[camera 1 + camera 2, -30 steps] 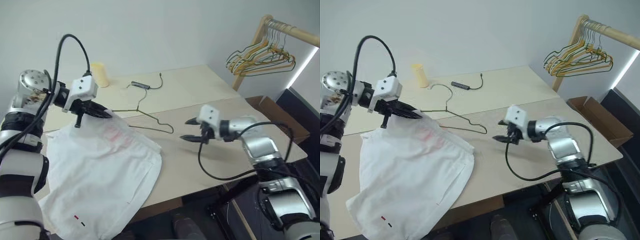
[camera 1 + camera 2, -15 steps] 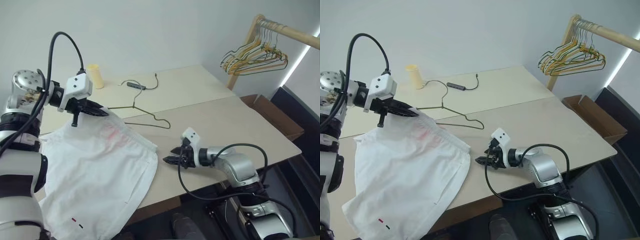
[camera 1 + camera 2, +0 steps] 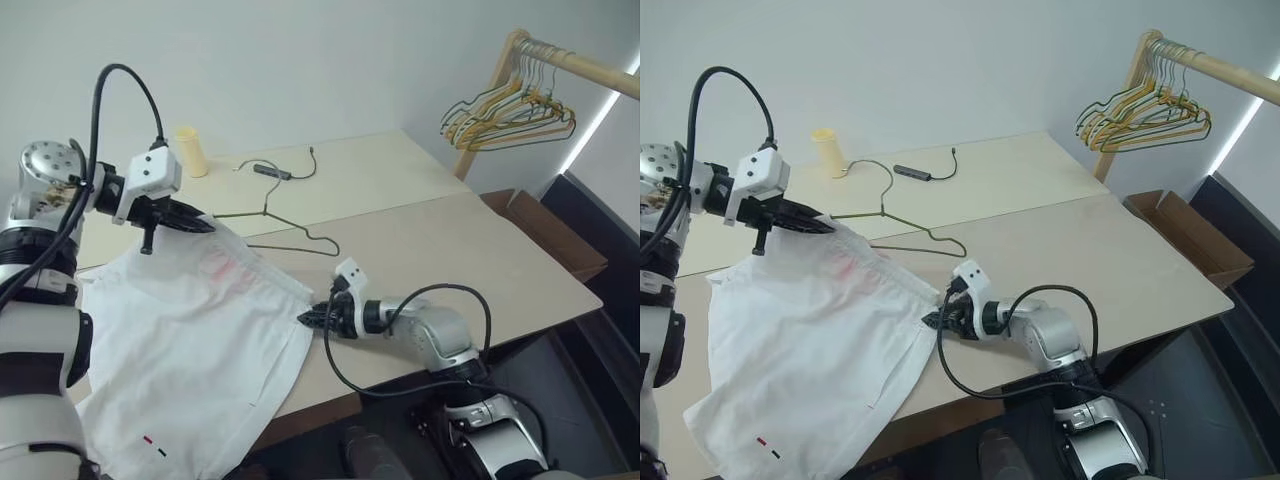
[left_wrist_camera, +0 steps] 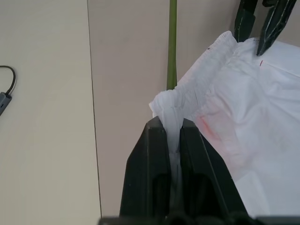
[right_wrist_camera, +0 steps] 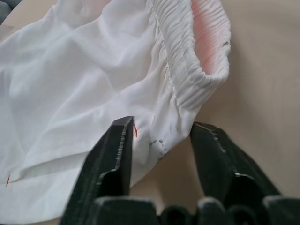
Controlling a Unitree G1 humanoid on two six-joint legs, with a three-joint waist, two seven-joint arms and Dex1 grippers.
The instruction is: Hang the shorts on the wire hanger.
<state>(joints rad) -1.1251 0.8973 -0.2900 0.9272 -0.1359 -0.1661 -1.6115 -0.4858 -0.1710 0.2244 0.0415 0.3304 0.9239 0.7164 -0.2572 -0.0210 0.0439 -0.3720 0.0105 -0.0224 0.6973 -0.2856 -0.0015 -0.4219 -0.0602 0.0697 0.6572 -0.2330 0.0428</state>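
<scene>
The white shorts (image 3: 200,340) lie spread on the table, and their lower hem hangs over the front edge. My left gripper (image 3: 205,224) is shut on one corner of the gathered waistband (image 4: 174,105) and holds it a little above the table. My right gripper (image 3: 304,318) lies low on the table at the other waistband corner (image 5: 187,70). Its fingers (image 5: 119,140) stand apart with that corner's cloth between them, not pinched. The wire hanger (image 3: 290,232) lies flat just behind the shorts, hook toward the back, and shows as a thin wire (image 4: 172,42) past my left fingertips.
A yellow cup (image 3: 190,150) and a cable with a dark adapter (image 3: 275,171) lie at the back of the table. A wooden rack with a bunch of coloured hangers (image 3: 510,110) stands at the right. A cardboard box (image 3: 545,235) sits below it.
My right gripper has swung left and down across the table to the shorts' waistband corner, and its fingers have narrowed around the cloth. The left gripper kept its hold in place.
</scene>
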